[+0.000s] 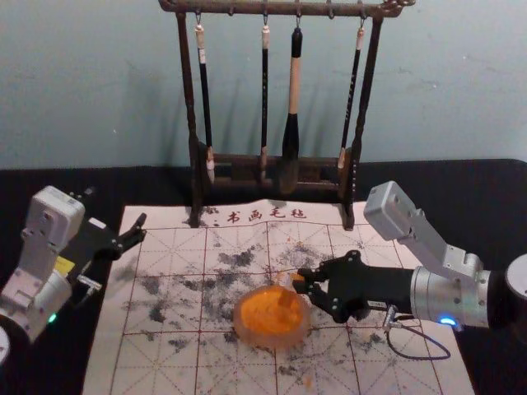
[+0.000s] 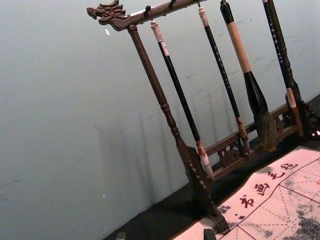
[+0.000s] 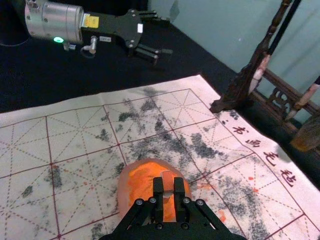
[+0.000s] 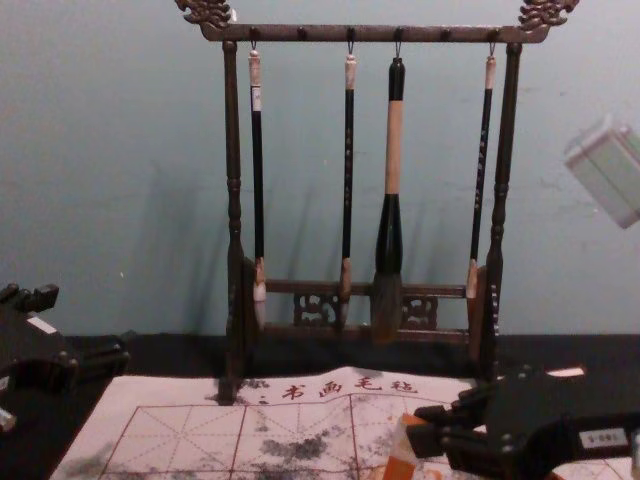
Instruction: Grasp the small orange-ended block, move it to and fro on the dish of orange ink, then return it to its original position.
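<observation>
The printed mat [image 1: 165, 354] lies under a round dish [image 1: 276, 340] of orange ink [image 1: 265, 311]. Left gripper [image 1: 143, 227] is parked near the mat's left edge, jaws spread. Right gripper's [image 1: 299, 281] jaws pinch the small block [image 3: 168, 183] over the dish; ink contact is unclear.

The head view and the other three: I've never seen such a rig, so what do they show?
This is a two-armed robot. The head view looks down from its head, the chest view forward from lower down, each wrist view from that arm's wrist. On a gridded mat with dark smudges sits a dish of orange ink; at the mat's far edge stands a rack with four hanging brushes. The right gripper holds the small block over the dish; I cannot tell whether it touches the ink. The left gripper is open and empty, by the mat's left edge.
</observation>
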Controlling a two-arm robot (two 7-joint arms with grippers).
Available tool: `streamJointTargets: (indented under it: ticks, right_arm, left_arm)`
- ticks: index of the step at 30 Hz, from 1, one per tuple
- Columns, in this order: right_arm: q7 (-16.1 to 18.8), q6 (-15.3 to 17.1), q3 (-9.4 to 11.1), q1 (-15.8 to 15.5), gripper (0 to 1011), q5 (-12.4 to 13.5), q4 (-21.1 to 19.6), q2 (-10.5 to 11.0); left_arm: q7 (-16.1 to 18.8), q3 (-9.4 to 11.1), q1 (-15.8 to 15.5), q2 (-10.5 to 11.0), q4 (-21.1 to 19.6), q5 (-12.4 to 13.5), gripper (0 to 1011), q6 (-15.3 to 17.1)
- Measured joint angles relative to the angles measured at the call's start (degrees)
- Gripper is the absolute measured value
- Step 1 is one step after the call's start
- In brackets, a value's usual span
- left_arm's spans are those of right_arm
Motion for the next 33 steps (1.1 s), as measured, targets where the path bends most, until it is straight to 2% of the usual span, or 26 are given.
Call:
streamJointTargets:
  ticks: [17, 33]
  right_arm:
    - [0.59, 3.57, -3.39, 2.44, 98, -1.18, -1.33, 0.77]
    - [1.28, 5.36, -5.92, 5.22, 98, -2.17, 0.97, -0.85]
  left_arm:
    - [0.00, 0.00, 0.00, 0.00, 0.00, 0.00, 1001, 0.00]
    - [0.00, 0.00, 0.00, 0.00, 0.00, 0.00, 1001, 0.00]
